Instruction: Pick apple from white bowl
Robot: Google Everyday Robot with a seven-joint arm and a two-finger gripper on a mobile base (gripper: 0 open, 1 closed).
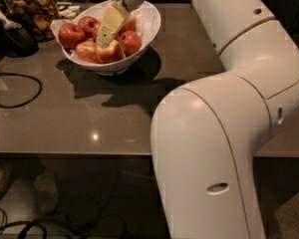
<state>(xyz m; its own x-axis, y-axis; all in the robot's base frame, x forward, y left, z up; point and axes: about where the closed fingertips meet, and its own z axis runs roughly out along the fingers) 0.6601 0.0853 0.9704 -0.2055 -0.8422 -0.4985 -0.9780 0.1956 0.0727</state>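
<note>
The white bowl stands at the back of the brown table and holds several red apples. My gripper comes down from the top of the camera view into the bowl, its pale yellow tip resting among the apples, right above one at the bowl's front. My large white arm fills the right side of the view.
A clear jar of brown snacks stands behind the bowl to the left, with a dark object beside it. A black cable loop lies on the table at the left. More cables lie on the floor below the front edge.
</note>
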